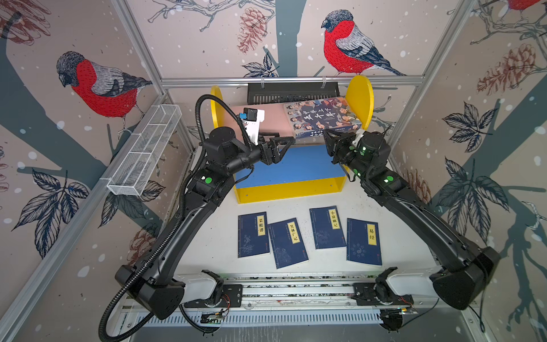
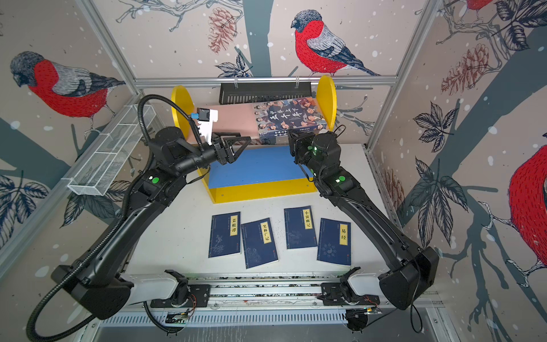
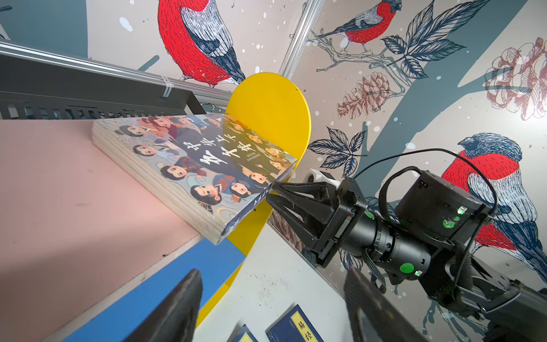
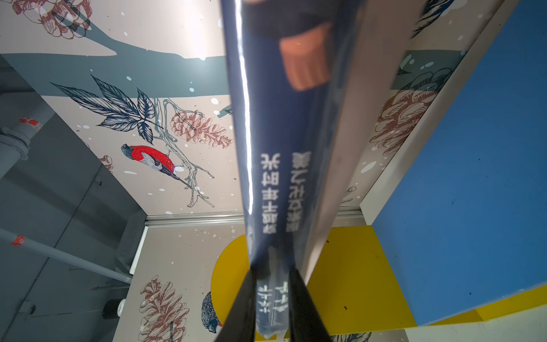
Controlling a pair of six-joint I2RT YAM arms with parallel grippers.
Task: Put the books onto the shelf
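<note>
Cartoon-cover book (image 1: 321,117), thick, glossy, rests on the matte pink board (image 1: 268,120), right pincer (image 3: 270,192) touching its spine, left pincer (image 1: 287,148) released.

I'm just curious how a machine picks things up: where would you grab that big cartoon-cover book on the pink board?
Probably its front spine corner, coming from the front. The cartoon book rests on the pink board with that end jutting past the edge, so jaws fit above and below. The right gripper is only touching the spine.
</note>
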